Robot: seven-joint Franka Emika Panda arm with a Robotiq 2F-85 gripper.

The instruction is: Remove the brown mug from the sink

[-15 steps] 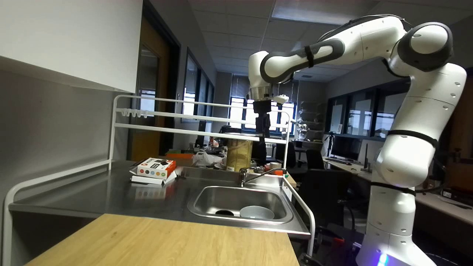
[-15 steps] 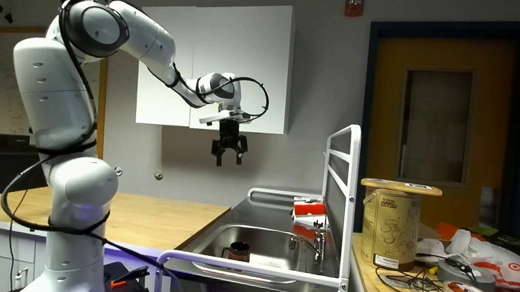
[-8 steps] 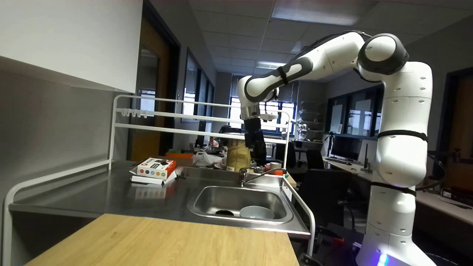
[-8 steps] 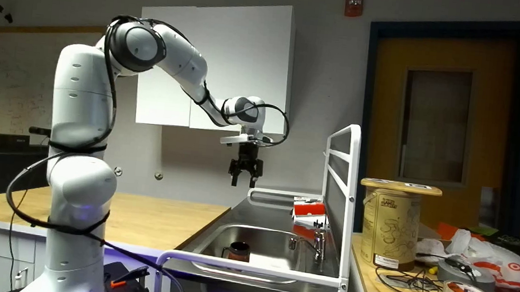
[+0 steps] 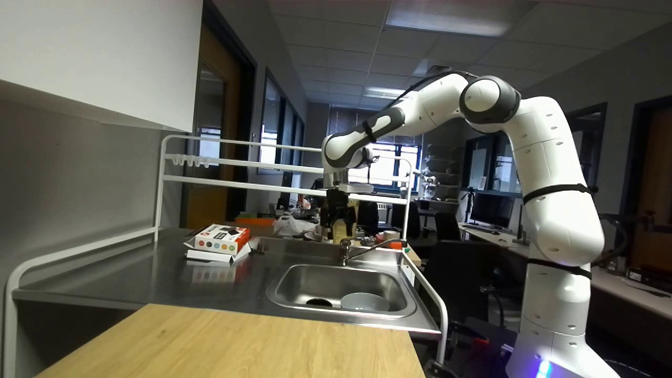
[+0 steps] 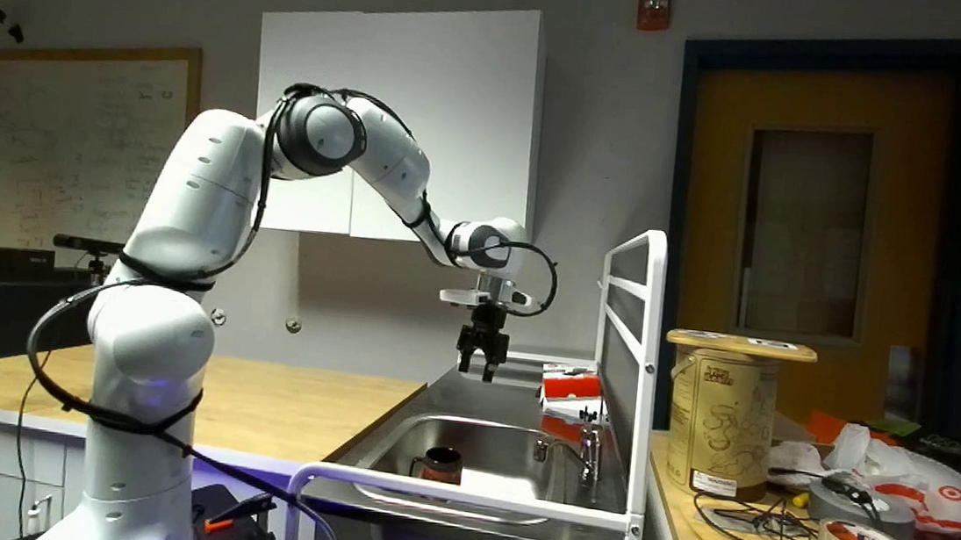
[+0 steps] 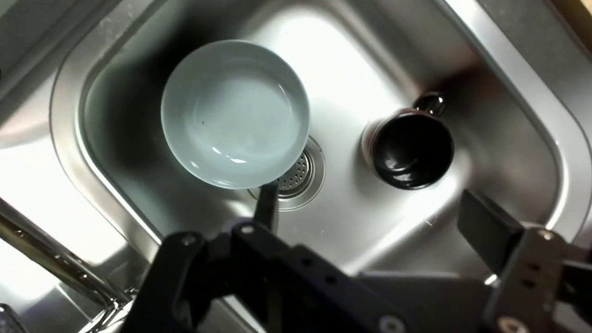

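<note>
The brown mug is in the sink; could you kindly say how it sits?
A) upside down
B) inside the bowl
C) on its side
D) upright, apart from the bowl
D: the wrist view shows the brown mug mouth up, with bare sink between it and the bowl.

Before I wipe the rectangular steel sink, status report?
Black claw open above the sink, nothing held. Glossy reddish brown cylindrical mug upright in sink. Pale round bowl beside it, apart; may crowd claw.
</note>
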